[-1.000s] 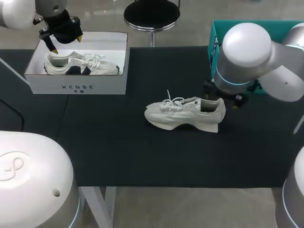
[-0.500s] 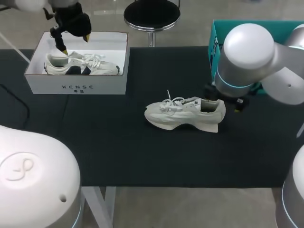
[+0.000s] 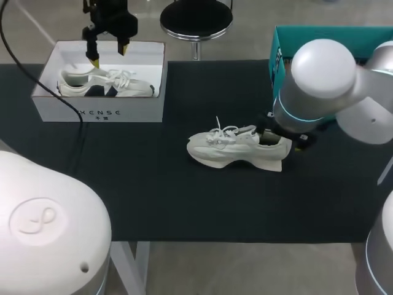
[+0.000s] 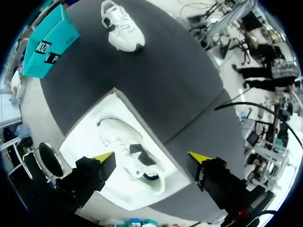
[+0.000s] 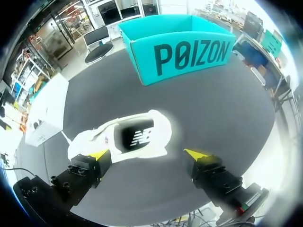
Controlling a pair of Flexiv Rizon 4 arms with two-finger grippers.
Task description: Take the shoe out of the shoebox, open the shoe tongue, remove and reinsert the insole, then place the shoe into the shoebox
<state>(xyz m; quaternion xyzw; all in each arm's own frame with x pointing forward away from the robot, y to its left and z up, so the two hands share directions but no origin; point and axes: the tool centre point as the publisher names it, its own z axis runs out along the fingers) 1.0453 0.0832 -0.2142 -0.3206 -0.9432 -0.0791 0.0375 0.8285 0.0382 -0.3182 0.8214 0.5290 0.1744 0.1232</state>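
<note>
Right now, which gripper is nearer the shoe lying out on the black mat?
Right. The right gripper hangs open just above the heel end of the shoe; the left gripper is far off, open above the white shoebox holding the other shoe.

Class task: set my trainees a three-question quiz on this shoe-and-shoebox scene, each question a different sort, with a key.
1. True or false: the left hand is shut on the boxed shoe in the white shoebox.
2. Multiple choice: the loose shoe lies nearest A) the right hand, B) the left hand, C) the white shoebox.
3. Fill in: the open box beyond the loose shoe is ___ in colour.
Key: 1 false; 2 A; 3 teal.
</note>
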